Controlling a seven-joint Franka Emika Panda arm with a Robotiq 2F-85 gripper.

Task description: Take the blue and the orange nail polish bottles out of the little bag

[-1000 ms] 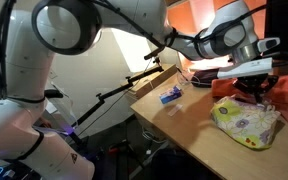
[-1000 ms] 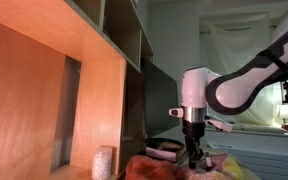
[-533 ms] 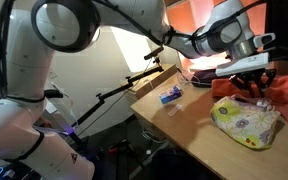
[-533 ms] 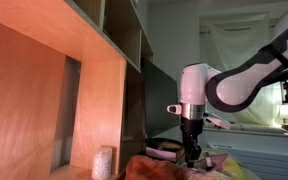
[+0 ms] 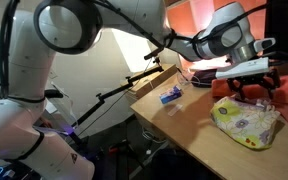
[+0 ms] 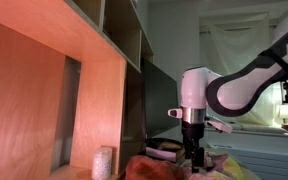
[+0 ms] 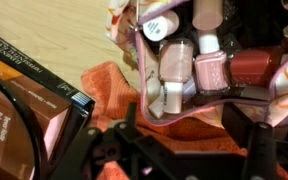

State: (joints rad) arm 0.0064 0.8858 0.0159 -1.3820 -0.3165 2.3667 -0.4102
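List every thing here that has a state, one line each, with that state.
tool: open, nothing between its jaws, over the bag's mouth.
bag: open, with bottles inside.
pink bottles: capped, lying in the bag.
dark red bottle: lying in the bag.
blue box: out of the bag, lying on the table.
cloth: rumpled, against the bag.

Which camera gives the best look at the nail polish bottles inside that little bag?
The wrist view. It looks straight into the little bag, so the nail polish bottles show: pink and dark red ones, white caps. In an exterior view only the bag's flowered outside shows; neither exterior view reveals any bottle.
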